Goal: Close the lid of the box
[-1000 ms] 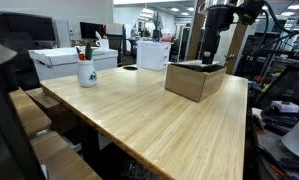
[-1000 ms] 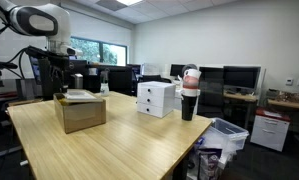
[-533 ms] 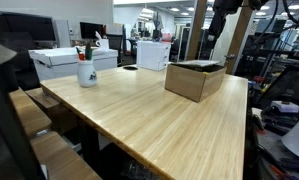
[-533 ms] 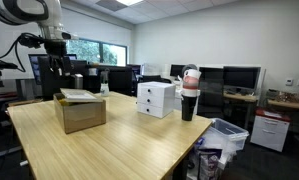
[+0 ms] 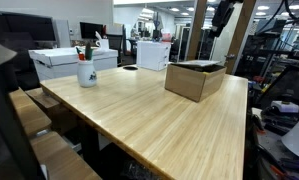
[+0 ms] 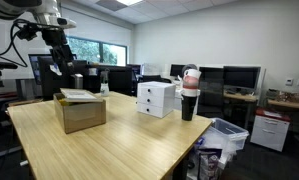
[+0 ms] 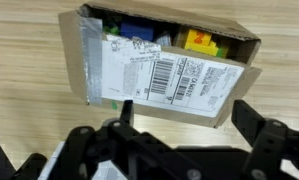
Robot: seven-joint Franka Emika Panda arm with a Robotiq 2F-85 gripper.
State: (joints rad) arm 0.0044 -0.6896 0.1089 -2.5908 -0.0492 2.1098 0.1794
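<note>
The tool hangs spread and empty above the box; its labelled lid leaves the contents partly exposed.

In the wrist view the lid covers most of the box interior; the blue, green and yellow contents show only in part but look like toy building blocks. The gripper body is cut off by the bottom edge. In both exterior views the gripper is too small to show its jaw gap.
</note>
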